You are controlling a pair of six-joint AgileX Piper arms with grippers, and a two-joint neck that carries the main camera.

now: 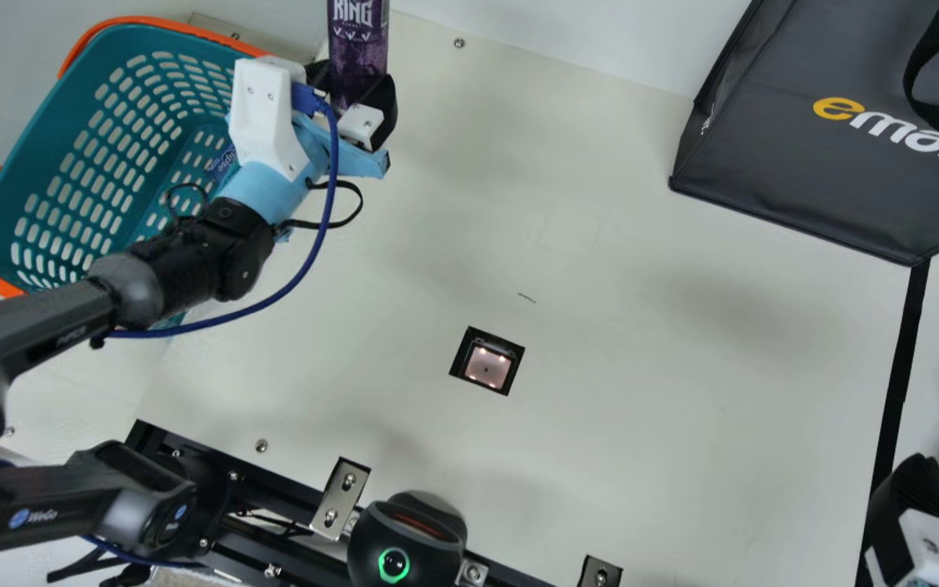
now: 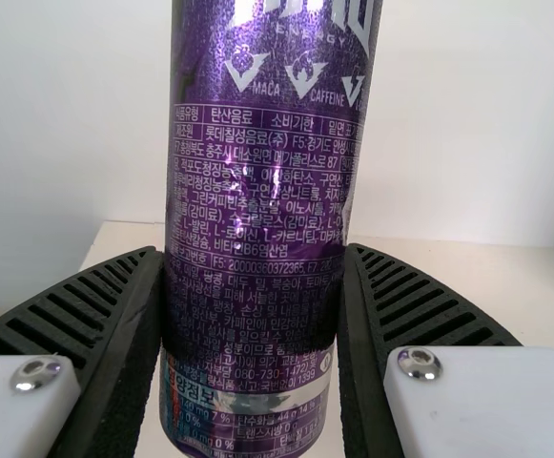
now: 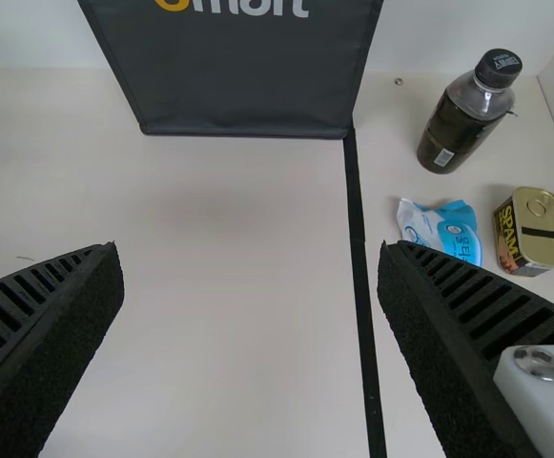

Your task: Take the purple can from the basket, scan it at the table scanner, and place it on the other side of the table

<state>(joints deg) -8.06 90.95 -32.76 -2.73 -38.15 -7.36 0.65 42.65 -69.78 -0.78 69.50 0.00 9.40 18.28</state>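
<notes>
A cream table [image 1: 681,424] seen from above, with the small, square, lit table scanner [image 1: 487,365] set into its surface. My left gripper [image 1: 353,96] is beyond the table scanner and to its left, its two black ribbed fingers closed around the lower part of a tall purple can [image 1: 358,49]. The purple can stands roughly upright in that grip; its base is well clear of the table. My right gripper [image 1: 910,505] is to the right of the table scanner and a little nearer the robot, its fingers spread wide with nothing between them.

A teal perforated basket [image 1: 70,155] with orange handles is well to the left of the table scanner and farther back. A dark grey shopping bag [image 1: 804,171] stands back and to the right of it. A black tape line [image 1: 897,399] runs well to its right. Farther right of the table scanner, past that line, are a white and blue soft packet [image 3: 443,232], a yellow and blue meat tin [image 3: 532,232] and a dark bottle [image 3: 462,124] with a black cap.
</notes>
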